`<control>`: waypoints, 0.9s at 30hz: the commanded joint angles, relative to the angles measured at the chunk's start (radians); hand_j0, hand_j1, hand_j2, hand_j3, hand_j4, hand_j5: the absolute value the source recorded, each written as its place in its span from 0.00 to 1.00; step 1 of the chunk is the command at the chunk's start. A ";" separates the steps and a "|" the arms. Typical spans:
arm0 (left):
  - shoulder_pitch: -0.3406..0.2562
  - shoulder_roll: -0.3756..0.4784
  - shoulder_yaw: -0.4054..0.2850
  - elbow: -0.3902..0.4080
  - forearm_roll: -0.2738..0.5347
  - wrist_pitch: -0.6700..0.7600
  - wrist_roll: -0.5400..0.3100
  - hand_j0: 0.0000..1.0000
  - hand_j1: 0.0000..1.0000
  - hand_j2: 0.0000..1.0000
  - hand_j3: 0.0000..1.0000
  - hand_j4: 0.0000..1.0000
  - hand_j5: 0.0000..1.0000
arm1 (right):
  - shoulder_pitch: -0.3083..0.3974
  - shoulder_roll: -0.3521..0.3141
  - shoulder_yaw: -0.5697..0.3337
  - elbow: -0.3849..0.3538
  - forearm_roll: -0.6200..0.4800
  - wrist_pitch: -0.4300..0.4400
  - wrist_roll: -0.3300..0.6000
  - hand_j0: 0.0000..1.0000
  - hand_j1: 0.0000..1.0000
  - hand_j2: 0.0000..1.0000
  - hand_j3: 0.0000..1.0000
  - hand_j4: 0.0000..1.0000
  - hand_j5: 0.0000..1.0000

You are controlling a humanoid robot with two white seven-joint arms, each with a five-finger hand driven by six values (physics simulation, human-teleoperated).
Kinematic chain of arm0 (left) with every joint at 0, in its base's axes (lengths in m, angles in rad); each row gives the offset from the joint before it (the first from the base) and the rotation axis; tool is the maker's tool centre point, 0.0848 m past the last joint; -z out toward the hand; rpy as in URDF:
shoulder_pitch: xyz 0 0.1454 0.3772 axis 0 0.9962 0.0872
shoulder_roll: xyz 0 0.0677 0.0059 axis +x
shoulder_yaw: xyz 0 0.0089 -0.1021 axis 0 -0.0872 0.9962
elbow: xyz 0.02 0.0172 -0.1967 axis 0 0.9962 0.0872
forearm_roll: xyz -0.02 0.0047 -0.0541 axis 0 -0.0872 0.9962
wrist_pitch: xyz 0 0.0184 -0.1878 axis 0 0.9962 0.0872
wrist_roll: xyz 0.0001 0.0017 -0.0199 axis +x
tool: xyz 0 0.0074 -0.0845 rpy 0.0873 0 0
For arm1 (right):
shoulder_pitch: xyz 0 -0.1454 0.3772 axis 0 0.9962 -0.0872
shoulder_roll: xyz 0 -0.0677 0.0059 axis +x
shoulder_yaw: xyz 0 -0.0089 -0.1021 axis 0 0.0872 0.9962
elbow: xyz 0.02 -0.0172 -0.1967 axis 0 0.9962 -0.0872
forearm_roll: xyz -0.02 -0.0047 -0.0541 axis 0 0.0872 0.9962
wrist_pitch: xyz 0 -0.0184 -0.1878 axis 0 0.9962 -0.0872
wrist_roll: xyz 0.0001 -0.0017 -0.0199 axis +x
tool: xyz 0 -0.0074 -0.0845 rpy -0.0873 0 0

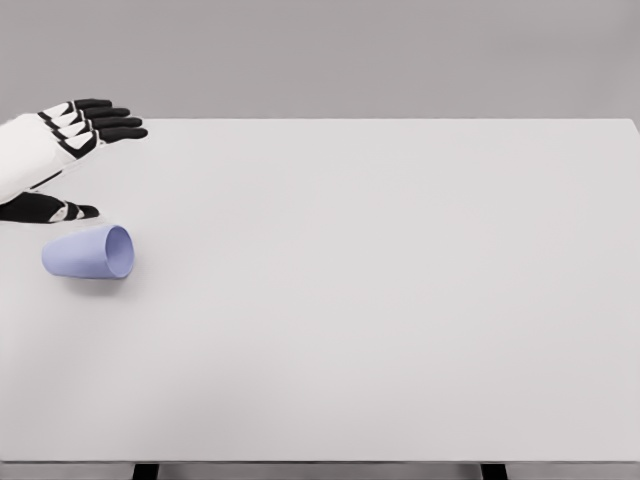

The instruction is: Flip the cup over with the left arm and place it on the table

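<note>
- Cup (90, 252) is lying on its side at the desk's (400, 300) left edge, mouth facing right.
- Left robot hand (70, 150) hovers just behind it, fingers spread, empty.
- I'd wrap the body, not the rim.

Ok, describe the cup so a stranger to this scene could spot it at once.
Start at the wide white table and go to its left edge, where the left hand hovers with fingers spread. Just in front of that hand lies the lavender cup, on its side with its mouth facing right, the only coloured thing there.
</note>
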 commanded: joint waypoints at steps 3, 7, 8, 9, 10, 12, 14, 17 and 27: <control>-0.112 0.032 0.002 0.002 0.318 0.123 -0.434 0.98 0.98 0.98 0.98 0.98 0.98 | -0.002 0.000 0.000 0.000 0.000 0.000 0.000 1.00 1.00 1.00 1.00 1.00 1.00; -0.264 -0.088 -0.004 0.002 0.398 0.684 -0.434 0.99 0.99 0.99 0.99 0.99 0.99 | -0.002 0.000 0.000 0.000 0.000 0.000 0.000 1.00 1.00 1.00 1.00 1.00 1.00; -0.256 -0.093 -0.012 0.002 0.376 0.740 -0.434 1.00 1.00 1.00 1.00 1.00 1.00 | -0.002 0.000 0.000 0.000 0.000 0.000 0.000 1.00 1.00 1.00 1.00 1.00 1.00; -0.250 -0.094 -0.017 0.002 0.365 0.758 -0.434 1.00 1.00 1.00 1.00 1.00 1.00 | -0.002 0.000 0.000 0.000 0.000 0.000 0.000 1.00 1.00 1.00 1.00 1.00 1.00; -0.244 -0.112 -0.049 0.000 0.349 0.787 -0.434 1.00 1.00 1.00 1.00 1.00 1.00 | -0.002 0.000 0.000 0.000 0.000 0.000 0.000 1.00 1.00 1.00 1.00 1.00 1.00; -0.236 -0.119 -0.118 0.000 0.347 0.826 -0.434 1.00 1.00 1.00 1.00 1.00 1.00 | -0.002 0.000 0.000 0.000 0.000 0.001 0.000 1.00 1.00 1.00 1.00 1.00 1.00; -0.238 -0.113 -0.167 -0.001 0.347 0.890 -0.434 1.00 1.00 1.00 1.00 1.00 1.00 | -0.002 0.000 0.000 0.000 0.000 0.000 0.000 1.00 1.00 1.00 1.00 1.00 1.00; -0.239 -0.082 -0.190 -0.006 0.355 0.925 -0.434 1.00 1.00 1.00 1.00 1.00 1.00 | -0.002 0.000 0.000 0.000 0.000 0.000 0.000 1.00 1.00 1.00 1.00 1.00 1.00; -0.233 0.013 -0.276 -0.008 0.345 0.919 -0.434 1.00 1.00 1.00 1.00 1.00 1.00 | -0.002 0.000 0.000 0.000 0.000 0.000 0.000 1.00 1.00 1.00 1.00 1.00 1.00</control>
